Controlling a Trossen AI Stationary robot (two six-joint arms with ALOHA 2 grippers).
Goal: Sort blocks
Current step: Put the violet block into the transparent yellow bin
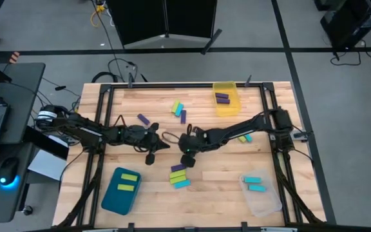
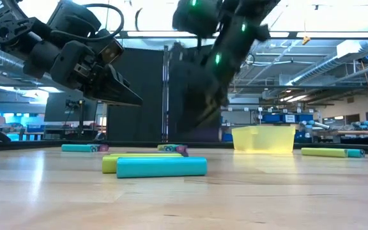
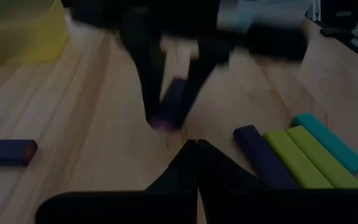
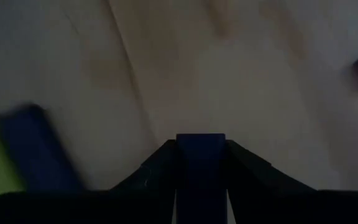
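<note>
My right gripper [image 1: 187, 149] stands over the table's middle, shut on a purple block [image 4: 201, 162]. My left gripper [image 1: 154, 147] is shut and empty just to its left, above the wood; its closed fingertips [image 3: 196, 152] point at the right gripper. A group of purple, lime green and cyan blocks [image 1: 179, 175] lies flat on the table just nearer than both grippers. More blocks lie farther off: a purple one [image 1: 143, 119], a mixed group [image 1: 179, 109], and a green and cyan pair [image 1: 243, 137]. My right gripper pinches the purple block [image 3: 173, 102] between its two fingers [image 3: 146, 81], coming from above and pointing down. The block sits tilted between them with its lower end [image 3: 161, 123] close to the wood. I cannot tell whether that end touches the table.
A yellow bin [image 1: 230, 108] at the far edge holds two purple blocks. A teal bin [image 1: 111, 196] at the near left holds two green blocks. A clear bin [image 1: 266, 203] at the near right holds two cyan blocks. Black frame rails run along the table's left and right sides.
</note>
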